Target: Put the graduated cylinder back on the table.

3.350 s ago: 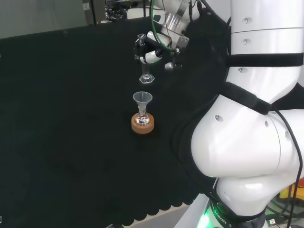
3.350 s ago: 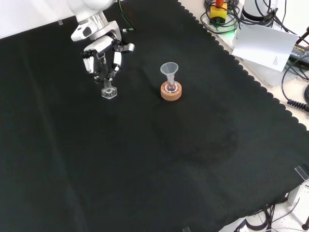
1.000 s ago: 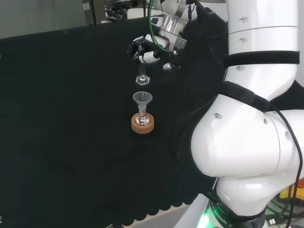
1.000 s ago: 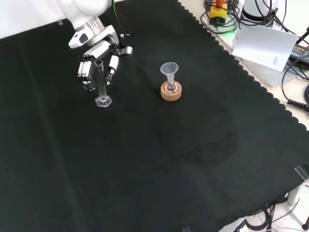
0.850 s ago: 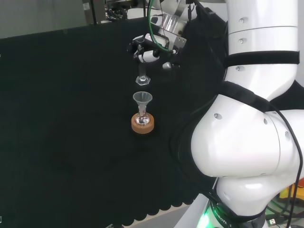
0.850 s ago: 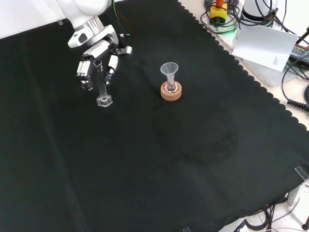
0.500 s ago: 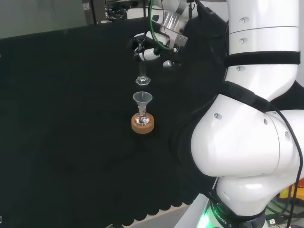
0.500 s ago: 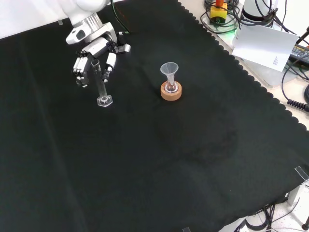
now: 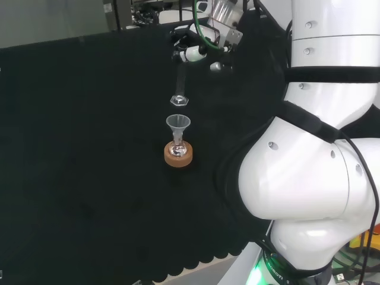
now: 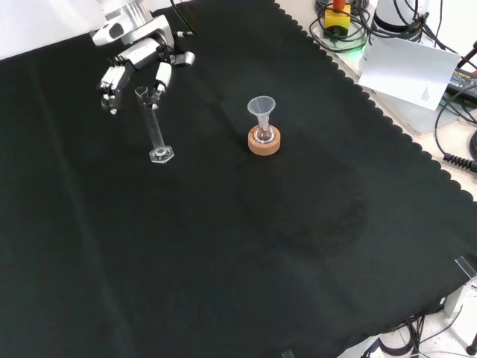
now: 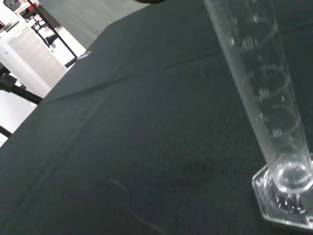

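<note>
The clear graduated cylinder [image 10: 152,128] stands upright on its hexagonal foot on the black cloth; I also see it in the head view [image 9: 180,86]. In the wrist view the cylinder [image 11: 264,103] is close, empty, with printed marks, its foot flat on the cloth. The hand [image 10: 136,61] hovers by the cylinder's top in the front view, fingers [image 10: 111,80] spread and straight, none curled round the tube. In the head view the hand [image 9: 199,48] sits above the tube's upper end.
A small flask with a clear funnel [image 10: 261,109] sits on a cork ring [image 10: 264,143] to the right of the cylinder in the front view, and on the cork ring [image 9: 178,156] nearer the camera in the head view. Paper [image 10: 414,68] and cables lie beyond the cloth's scalloped edge.
The hand set the cylinder down, uncurled its fingers from the tube and rose up and away from it. The cylinder now stands alone on the cloth.
</note>
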You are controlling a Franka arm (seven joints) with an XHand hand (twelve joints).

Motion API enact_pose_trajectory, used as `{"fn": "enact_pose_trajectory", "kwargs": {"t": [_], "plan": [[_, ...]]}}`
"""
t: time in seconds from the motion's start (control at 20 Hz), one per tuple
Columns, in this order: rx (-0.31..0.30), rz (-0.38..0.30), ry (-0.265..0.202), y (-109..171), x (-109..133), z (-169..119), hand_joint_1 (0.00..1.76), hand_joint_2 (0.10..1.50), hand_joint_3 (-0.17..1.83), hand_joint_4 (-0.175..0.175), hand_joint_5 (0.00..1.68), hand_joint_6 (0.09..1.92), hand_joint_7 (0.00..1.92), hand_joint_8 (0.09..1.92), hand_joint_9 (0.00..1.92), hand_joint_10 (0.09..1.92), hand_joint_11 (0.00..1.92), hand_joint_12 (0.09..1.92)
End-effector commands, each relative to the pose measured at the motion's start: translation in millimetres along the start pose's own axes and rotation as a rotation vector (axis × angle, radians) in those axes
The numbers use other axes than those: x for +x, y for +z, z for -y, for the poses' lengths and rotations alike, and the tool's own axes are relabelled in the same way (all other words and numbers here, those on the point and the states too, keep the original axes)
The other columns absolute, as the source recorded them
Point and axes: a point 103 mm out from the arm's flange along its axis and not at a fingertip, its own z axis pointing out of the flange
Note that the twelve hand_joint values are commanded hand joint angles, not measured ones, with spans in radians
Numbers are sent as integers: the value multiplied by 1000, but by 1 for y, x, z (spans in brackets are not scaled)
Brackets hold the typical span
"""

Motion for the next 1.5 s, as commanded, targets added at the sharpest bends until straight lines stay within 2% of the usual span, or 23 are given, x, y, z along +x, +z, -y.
{"fn": "enact_pose_trajectory", "kwargs": {"t": [0.05, 0.5, 0.85, 1.1, 1.5], "plan": [[-25, 39, 19, -30, 6, 16, 887, 1020, -175, -56, 418, 275, 242, 646, 725, 87, 327, 1336], [-53, 50, 1, -50, 25, 33, 868, 1014, -175, -56, 420, 256, 232, 644, 714, 87, 313, 1343], [-64, 97, 1, -70, 50, 46, 860, 1014, -175, -56, 422, 248, 230, 644, 711, 87, 309, 1345], [-61, 148, 17, -85, 79, 74, 858, 1014, -175, -57, 423, 242, 229, 644, 710, 87, 308, 1347], [-61, 201, 59, -86, 115, 119, 855, 1013, -175, -57, 426, 234, 229, 645, 708, 87, 306, 1349]]}}
